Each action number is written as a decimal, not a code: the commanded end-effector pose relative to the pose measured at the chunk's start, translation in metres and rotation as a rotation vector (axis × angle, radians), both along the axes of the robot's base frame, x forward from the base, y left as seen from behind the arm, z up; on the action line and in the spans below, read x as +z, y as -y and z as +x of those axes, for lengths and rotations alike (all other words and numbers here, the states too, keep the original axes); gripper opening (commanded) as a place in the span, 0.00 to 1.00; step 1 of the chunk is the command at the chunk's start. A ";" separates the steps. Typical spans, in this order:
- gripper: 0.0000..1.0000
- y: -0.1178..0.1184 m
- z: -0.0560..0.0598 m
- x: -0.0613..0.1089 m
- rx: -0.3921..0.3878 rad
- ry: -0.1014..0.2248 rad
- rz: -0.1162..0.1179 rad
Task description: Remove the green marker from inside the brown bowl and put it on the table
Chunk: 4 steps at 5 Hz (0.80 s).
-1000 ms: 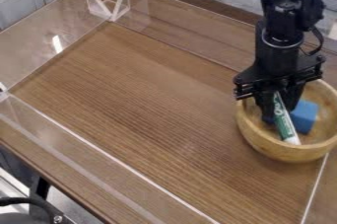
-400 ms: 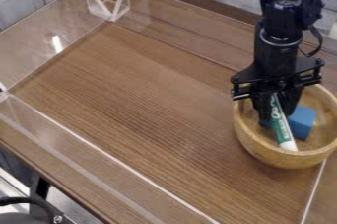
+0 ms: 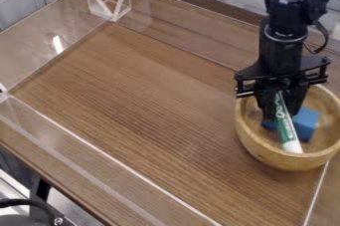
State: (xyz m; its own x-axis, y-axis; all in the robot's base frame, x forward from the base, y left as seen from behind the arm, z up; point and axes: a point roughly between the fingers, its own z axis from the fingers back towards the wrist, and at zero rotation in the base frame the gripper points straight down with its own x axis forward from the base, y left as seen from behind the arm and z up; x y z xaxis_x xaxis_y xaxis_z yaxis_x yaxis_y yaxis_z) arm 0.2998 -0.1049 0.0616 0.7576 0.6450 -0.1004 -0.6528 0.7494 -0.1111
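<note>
Nearest the camera, the table (image 3: 133,120) lies bare across its wood grain, with clear walls (image 3: 54,46) standing along its edges. That open stretch, running from about 7 to 10 o'clock of the bowl, is where the marker should end up.

At the right edge sits the bowl (image 3: 255,140), close to the acrylic wall. Inside it the marker (image 3: 284,125) lies slanted, its lower end resting near the bowl's floor at about 5 o'clock and its upper end rising toward 12 o'clock, up between the fingers. A blue block (image 3: 309,122) sits just beside it at 3 o'clock, touching or nearly so; which cannot be told.

Above, the gripper (image 3: 279,99) points straight down into the bowl, fingers clenched on the marker's upper part. The grip looks to be near one end, not the middle.

To do this step well, I judge the lift should go straight up first, slowly, so the hanging lower end clears the thick rim without dragging the block or tipping the bowl. An end grip may let the marker swing, so keep the travel toward 9 o'clock smooth, lower until the tip meets the wood, then release.
</note>
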 end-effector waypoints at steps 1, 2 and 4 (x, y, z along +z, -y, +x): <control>0.00 0.000 0.014 0.033 0.000 0.106 -0.036; 0.00 -0.001 0.016 0.037 -0.007 0.118 -0.044; 0.00 -0.006 0.012 0.050 0.003 0.108 -0.053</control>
